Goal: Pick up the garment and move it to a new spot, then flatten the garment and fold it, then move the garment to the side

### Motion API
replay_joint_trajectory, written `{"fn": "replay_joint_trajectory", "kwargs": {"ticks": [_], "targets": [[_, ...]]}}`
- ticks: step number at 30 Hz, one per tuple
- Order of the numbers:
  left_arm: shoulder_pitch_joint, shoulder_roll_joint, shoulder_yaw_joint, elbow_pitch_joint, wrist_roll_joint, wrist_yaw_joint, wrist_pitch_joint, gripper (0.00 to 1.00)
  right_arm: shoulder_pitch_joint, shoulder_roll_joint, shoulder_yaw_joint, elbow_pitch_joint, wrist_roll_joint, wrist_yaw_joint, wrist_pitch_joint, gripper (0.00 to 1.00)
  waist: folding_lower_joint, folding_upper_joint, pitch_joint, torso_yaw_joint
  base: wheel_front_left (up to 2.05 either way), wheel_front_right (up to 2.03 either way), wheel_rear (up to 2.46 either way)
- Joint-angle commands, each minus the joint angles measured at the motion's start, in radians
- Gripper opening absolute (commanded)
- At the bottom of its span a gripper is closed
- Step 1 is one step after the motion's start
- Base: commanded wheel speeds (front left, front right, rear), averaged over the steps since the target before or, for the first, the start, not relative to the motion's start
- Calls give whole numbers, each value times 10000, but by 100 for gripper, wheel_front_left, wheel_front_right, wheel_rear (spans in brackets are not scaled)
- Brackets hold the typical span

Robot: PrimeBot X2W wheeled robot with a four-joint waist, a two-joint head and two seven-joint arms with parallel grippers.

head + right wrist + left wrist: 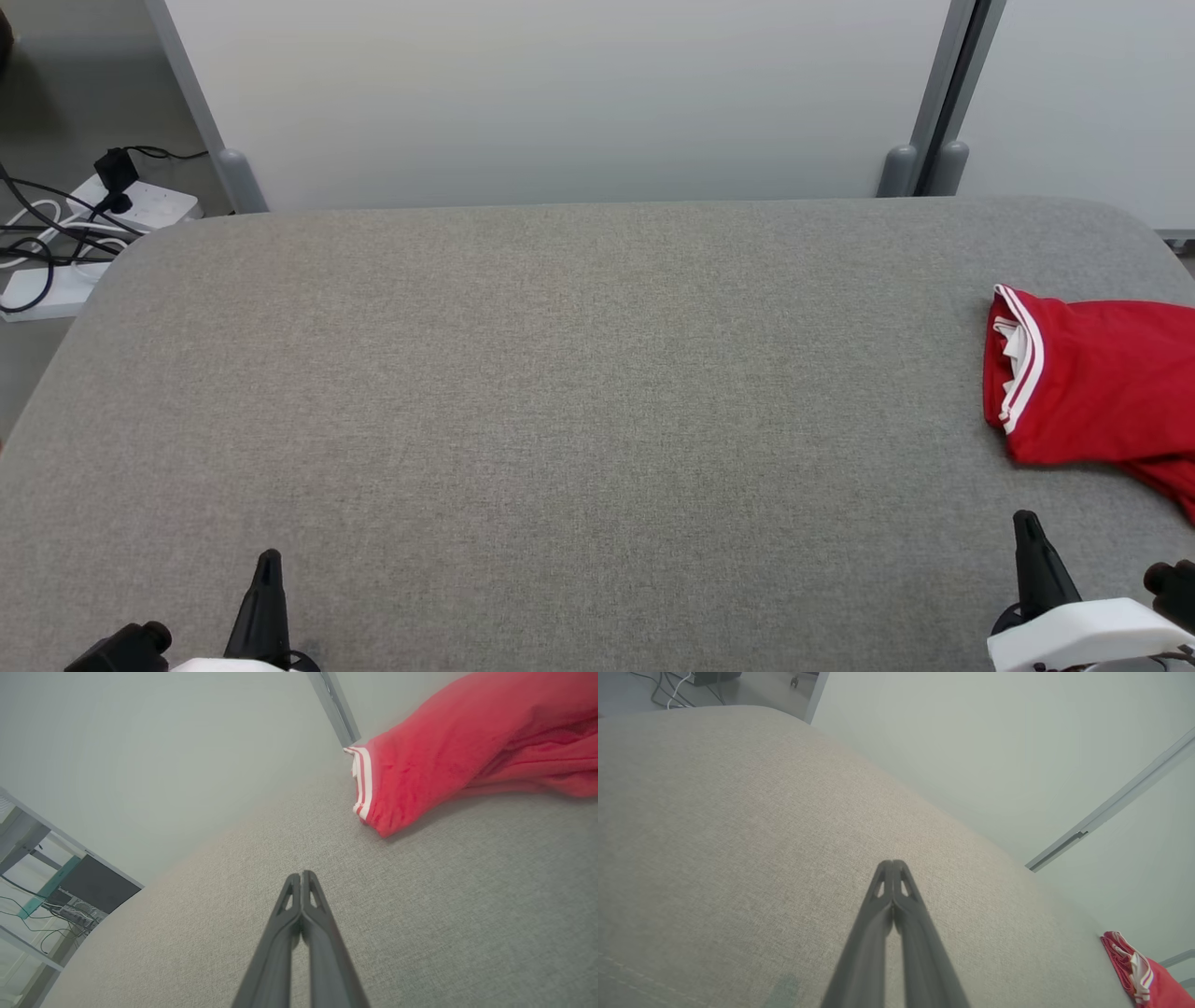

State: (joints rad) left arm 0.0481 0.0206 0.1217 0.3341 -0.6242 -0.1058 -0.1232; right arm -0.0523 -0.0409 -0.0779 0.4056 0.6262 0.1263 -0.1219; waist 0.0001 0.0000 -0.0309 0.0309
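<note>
The garment (pixel 1097 378) is red with white stripes along one hem. It lies bunched at the right edge of the grey fabric table (pixel 560 392), partly cut off by the head view's border. It also shows as the garment (pixel 1139 973) at the lower right of the left wrist view and the garment (pixel 467 751) at the upper right of the right wrist view. My left gripper (pixel 268 558) rests shut at the table's near left, far from the garment. My right gripper (pixel 1025 518) is shut, empty, just in front of the garment without touching it. Both pairs of fingers press together, left gripper (pixel 893 863) and right gripper (pixel 301 875).
Pale partition panels (pixel 560 93) with grey posts (pixel 901 168) stand behind the table. A white power strip with black cables (pixel 103 210) lies on the floor beyond the far left corner. The table's rounded edges fall away at left and right.
</note>
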Motion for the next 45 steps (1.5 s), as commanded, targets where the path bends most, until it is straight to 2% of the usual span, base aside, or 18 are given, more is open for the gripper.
{"fn": "replay_joint_trajectory", "kwargs": {"ticks": [1, 45], "targets": [[-605, 164, 93, -312, -349, -88, 85, 0, -402, -127, 40, -304, 363, 17, 72, 0, -1, 0, 7, -6, 0, 0, 0], [-1123, 236, 3, -622, -5481, -175, 1320, 0, -486, -108, -178, -1009, 5477, 32, 1307, 0, -1, 0, 187, -170, 0, 0, 0]]}}
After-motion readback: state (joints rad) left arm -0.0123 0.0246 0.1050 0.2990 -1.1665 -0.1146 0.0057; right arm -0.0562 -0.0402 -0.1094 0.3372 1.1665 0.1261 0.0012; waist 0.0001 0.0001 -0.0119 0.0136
